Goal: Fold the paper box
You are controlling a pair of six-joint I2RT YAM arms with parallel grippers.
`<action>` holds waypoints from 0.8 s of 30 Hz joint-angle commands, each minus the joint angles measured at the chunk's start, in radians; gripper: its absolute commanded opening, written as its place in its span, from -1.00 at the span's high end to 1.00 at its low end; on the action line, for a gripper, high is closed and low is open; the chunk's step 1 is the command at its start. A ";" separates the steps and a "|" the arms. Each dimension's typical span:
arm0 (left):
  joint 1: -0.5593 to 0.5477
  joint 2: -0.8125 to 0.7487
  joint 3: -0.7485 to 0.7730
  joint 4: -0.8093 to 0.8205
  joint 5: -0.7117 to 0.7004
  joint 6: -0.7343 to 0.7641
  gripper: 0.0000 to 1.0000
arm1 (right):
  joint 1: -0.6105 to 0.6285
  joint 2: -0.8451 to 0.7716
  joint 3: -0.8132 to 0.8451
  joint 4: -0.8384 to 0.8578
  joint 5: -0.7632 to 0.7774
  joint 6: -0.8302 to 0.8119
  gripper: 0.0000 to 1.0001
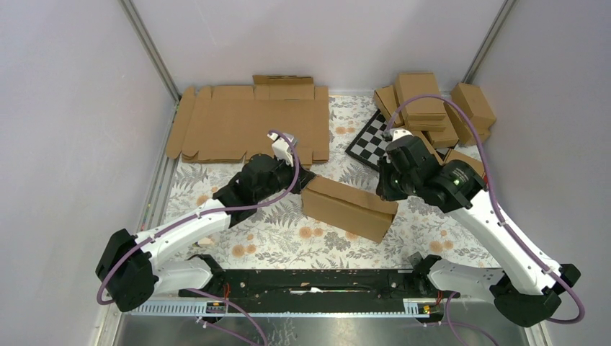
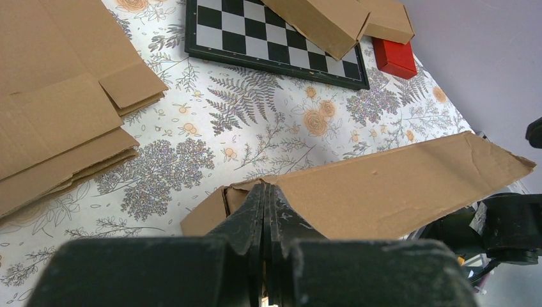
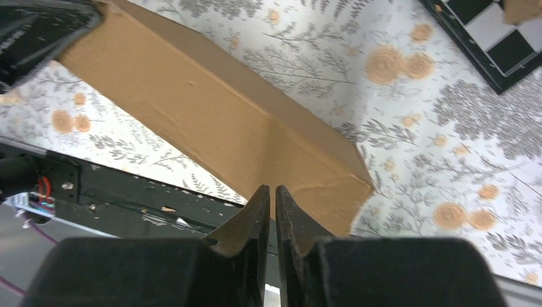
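While the paper box [image 1: 349, 209] is lying across the middle of the surface [image 1: 274, 234], slightly nearer the near edge than the far one, the left hand is meeting it at one end and the right hand is at the other. The left hand [image 2: 264, 192] is pressing its clenched fingers, with no gap showing between them, against the box's left end. From its wrist view, a long cardboard panel is rising away from the fingertips toward the right. The right hand [image 3: 271, 192] is reaching in at the box's right end, with its fingers standing almost together and only a thin slit between them. In its wrist view, their tips are showing against the box's panel, close to one corner. Whether they are touching the cardboard there cannot be told.

From above, the box is lying at a slant, with its left end pointing more toward the far edge and its right end more toward the near edge.

Flat cardboard blanks [image 1: 245, 122] are lying stacked at the far left corner. A pile of closed boxes [image 1: 425, 108] is sitting at the far right corner, partly covering a checkerboard [image 1: 369, 137].
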 commanded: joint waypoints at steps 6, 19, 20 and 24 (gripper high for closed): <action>-0.001 -0.005 -0.025 -0.116 0.006 0.008 1.00 | 0.004 -0.084 -0.136 -0.120 0.111 0.096 0.72; -0.002 -0.013 -0.025 -0.113 0.010 0.005 1.00 | 0.005 -0.076 -0.075 -0.146 0.144 0.121 0.80; 0.000 -0.016 -0.027 -0.112 0.011 0.005 1.00 | 0.004 -0.069 -0.053 -0.161 0.153 0.118 0.80; -0.002 -0.018 -0.027 -0.112 0.005 0.006 1.00 | 0.004 -0.085 -0.076 -0.172 0.136 0.129 0.80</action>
